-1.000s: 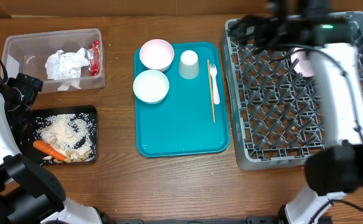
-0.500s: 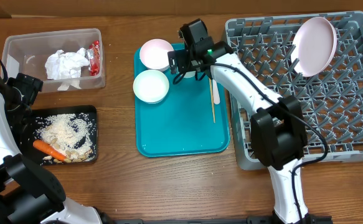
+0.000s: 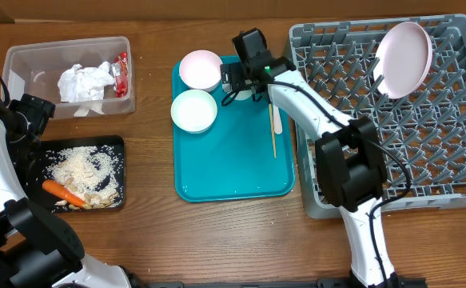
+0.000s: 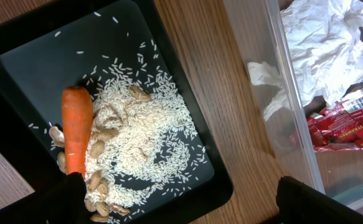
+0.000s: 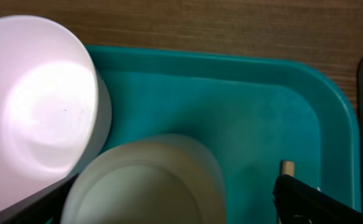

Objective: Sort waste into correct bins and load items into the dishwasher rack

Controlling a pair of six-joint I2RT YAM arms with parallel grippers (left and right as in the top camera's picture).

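Loading the rack (image 3: 392,128), the right gripper (image 5: 174,183) straddles the cup (image 5: 137,174), jaws wide, and must next close and lift it clear; the left gripper (image 4: 181,190) hangs spread and empty.

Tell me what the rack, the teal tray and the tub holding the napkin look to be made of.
Rack: grey moulded plastic, matte, judging by its uniform pegged grid. Teal tray: likely plastic, smooth with a soft sheen and a rounded rim. Tub: clear plastic; the table shows through its walls.

A teal tray (image 3: 233,164) is seen lying flat on a brown wooden table (image 3: 153,236), near its middle.
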